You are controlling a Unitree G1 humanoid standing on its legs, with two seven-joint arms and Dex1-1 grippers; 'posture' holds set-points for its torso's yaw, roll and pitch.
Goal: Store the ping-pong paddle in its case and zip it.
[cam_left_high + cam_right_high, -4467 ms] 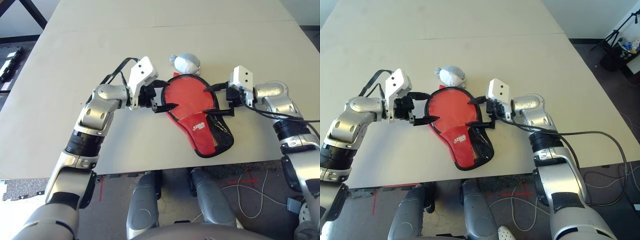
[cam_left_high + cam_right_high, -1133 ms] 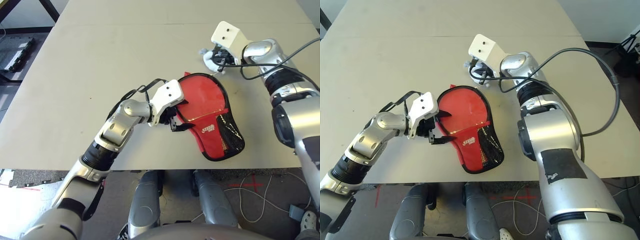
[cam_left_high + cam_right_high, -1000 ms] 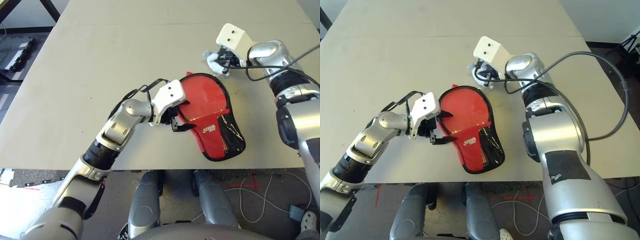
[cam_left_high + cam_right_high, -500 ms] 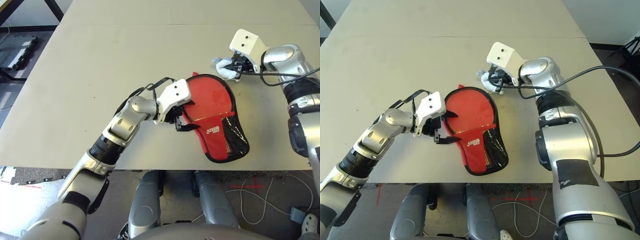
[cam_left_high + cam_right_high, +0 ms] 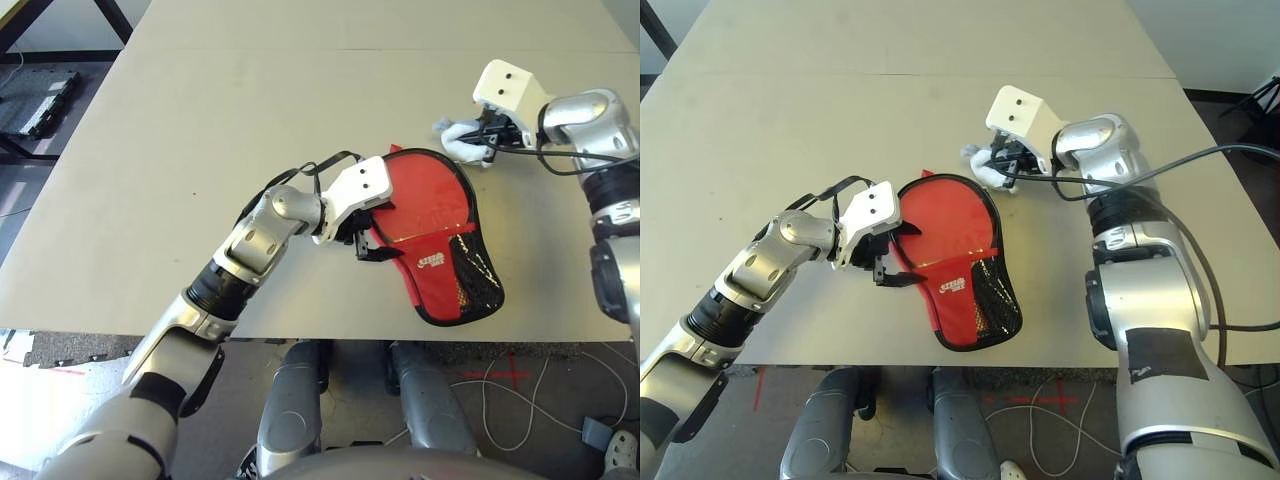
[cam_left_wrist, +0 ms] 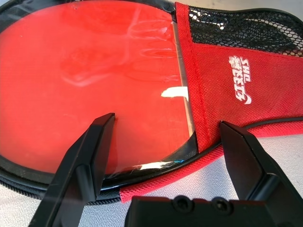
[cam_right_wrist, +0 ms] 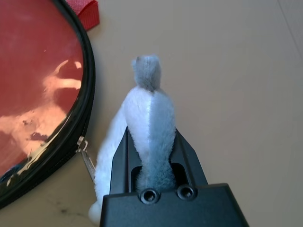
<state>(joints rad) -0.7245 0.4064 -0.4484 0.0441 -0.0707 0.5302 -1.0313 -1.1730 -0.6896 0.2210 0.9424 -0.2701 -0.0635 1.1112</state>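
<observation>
The case [image 5: 435,235] lies flat on the pale surface [image 5: 200,120], near its front edge and right of centre. Its long axis runs from the round head at about 11 o'clock to the narrower, mesh-pocketed end at about 5 o'clock, which points toward the robot. A clear window over the round head shows the red face of the ping-pong paddle [image 6: 90,80] inside; the handle cannot be seen, so only the head end tells which way the paddle points, and it matches the case.

The left gripper [image 5: 368,240] sits at the case's 9 o'clock edge, its two black fingers [image 6: 83,163] spread wide. In the left wrist view one finger lies over the window and the other [image 6: 248,156] is beyond the red fabric edge by the white logo [image 6: 240,80], so the fingers straddle the case's rim without closing on it; whether the tips touch the fabric cannot be told.

The right gripper [image 5: 1002,160] is just past the case's 1 o'clock edge, with its fingers closed tightly on a white and blue-grey plush toy. The right wrist view shows the toy squeezed into a ridge between the fingers, and beside it the black zip edge of the case with a small metal zip pull [image 7: 86,158] hanging out; the head views are too coarse to show that pull.
</observation>
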